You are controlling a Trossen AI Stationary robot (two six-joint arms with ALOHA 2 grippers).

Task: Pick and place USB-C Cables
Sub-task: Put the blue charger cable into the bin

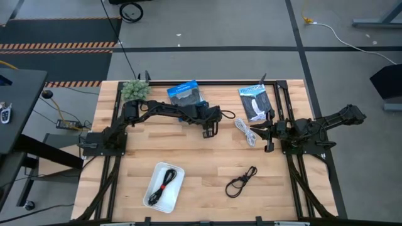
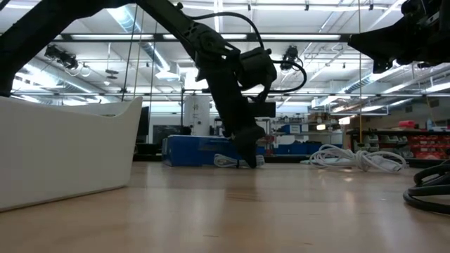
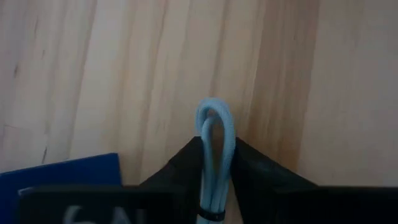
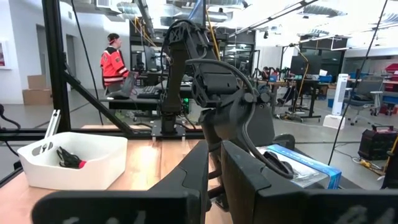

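Observation:
My left gripper (image 1: 209,130) points down at the table just in front of the blue box (image 1: 186,94), shut on the short pale grey cable (image 3: 214,152). In the low view it shows as my left gripper (image 2: 247,158), down at table height. The white cable (image 1: 245,132) lies loose on the wood beside my right gripper (image 1: 268,133), which looks shut and holds nothing. One black cable (image 1: 242,181) lies on the table's near right part. The black cable with a red band (image 1: 164,184) lies in the white tray (image 1: 176,171). My left gripper pinches the pale grey cable bundle between its two fingers (image 3: 261,177), coming from above and pointing down. The bundle's looped end (image 3: 214,112) sticks out past the fingertips, along the fingers. In the low view a pale stretch of cable (image 2: 225,161) still lies at table level beside the fingers.
The black packet with a white picture (image 1: 255,102) lies at the far right, the blue box at the far middle, a small green plant (image 1: 135,90) at the far left corner. Bare wood lies between tray and black cable. A person in red (image 4: 113,62) stands beyond the table.

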